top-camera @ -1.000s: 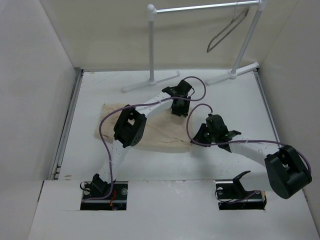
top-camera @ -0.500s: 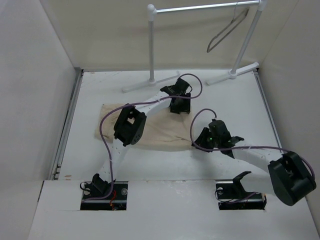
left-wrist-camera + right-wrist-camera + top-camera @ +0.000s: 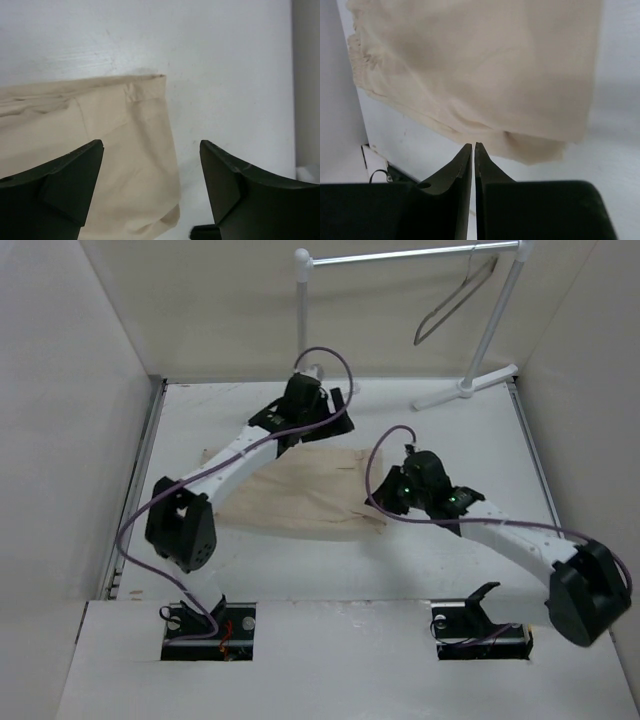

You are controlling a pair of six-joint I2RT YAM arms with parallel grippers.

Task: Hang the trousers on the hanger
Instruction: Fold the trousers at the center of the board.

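Note:
The beige trousers [image 3: 300, 495] lie folded flat in the middle of the table. My left gripper [image 3: 330, 408] hovers open above their far edge. In the left wrist view the open jaws [image 3: 151, 150] frame a corner of the trousers [image 3: 100, 130], without touching it. My right gripper [image 3: 397, 490] is at the trousers' right edge. In the right wrist view its jaws [image 3: 473, 145] are closed, with the tips empty above the near edge of the trousers [image 3: 485, 65], which lies on the table. The grey wire hanger [image 3: 455, 300] hangs on the rack's rod at the back right.
The white tubular rack [image 3: 303, 330] stands at the back, its feet [image 3: 455, 392] spreading onto the table. Walls close in the table on the left, right and back. The arm bases sit at the near edge.
My left arm has swung back and left, off the trousers, its gripper now near the rack's left post. My right gripper has moved up and left to the trousers' right edge.

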